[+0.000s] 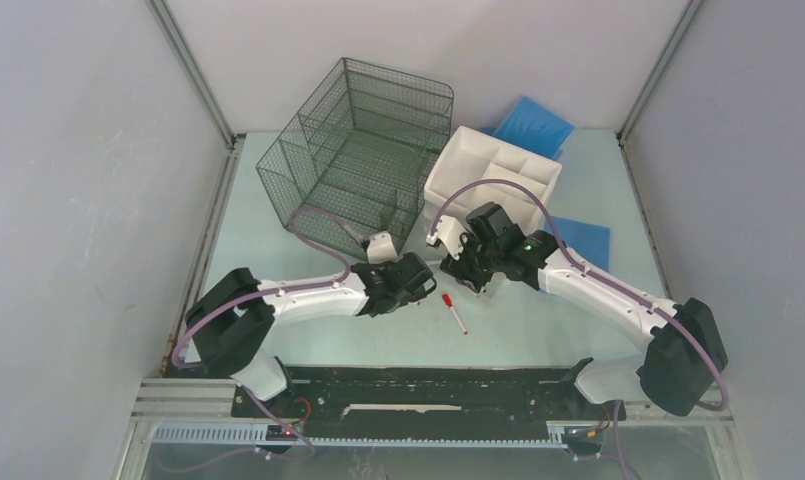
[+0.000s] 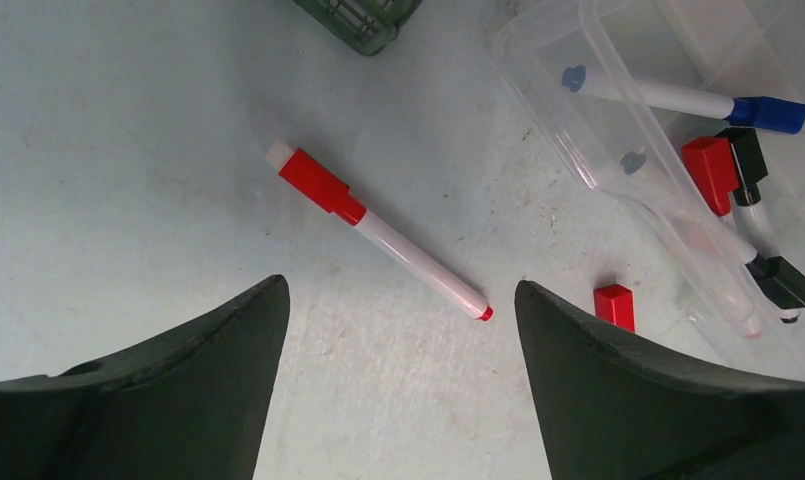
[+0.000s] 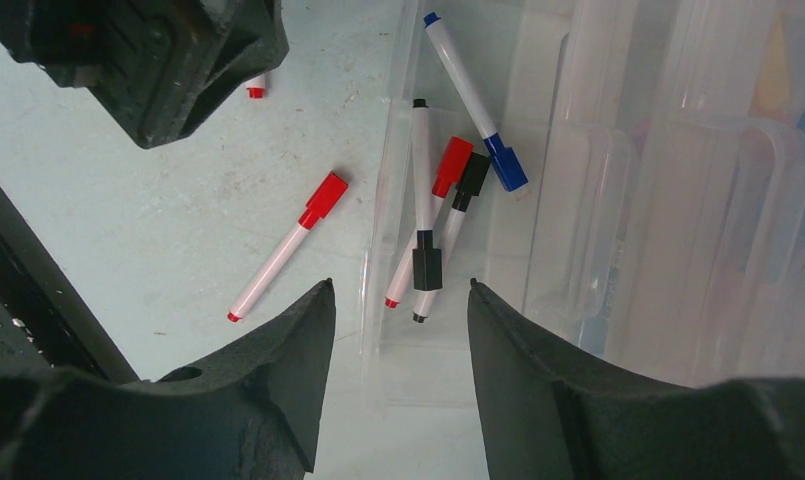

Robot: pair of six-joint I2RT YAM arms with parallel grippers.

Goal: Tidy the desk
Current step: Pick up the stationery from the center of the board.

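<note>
- Left hand (image 2: pixel 400 290) wide open, empty, over red marker (image 2: pixel 378 232) lying loose on mint surface (image 2: pixel 128 150) under both arms.
- Small red cap-like piece (image 2: pixel 614 304) loose too, just beside clear tray (image 2: pixel 548 110).
- Right hand (image 3: pixel 398 290) about half open, empty, above tray's near compartment.
- Done: blue marker (image 3: pixel 468 90), second red marker (image 3: pixel 453 165), two black markers (image 3: pixel 418 160) in tray.
- Left, my read: loose marker, red piece, maybe blue sheets (image 1: pixel 531 125) at back.

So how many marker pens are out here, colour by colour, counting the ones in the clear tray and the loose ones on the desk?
Red markers: 3 (two loose on the desk, one in the clear tray)
Black markers: 2 (both in the tray)
Blue markers: 1 (in the tray)
Total: 6
</note>
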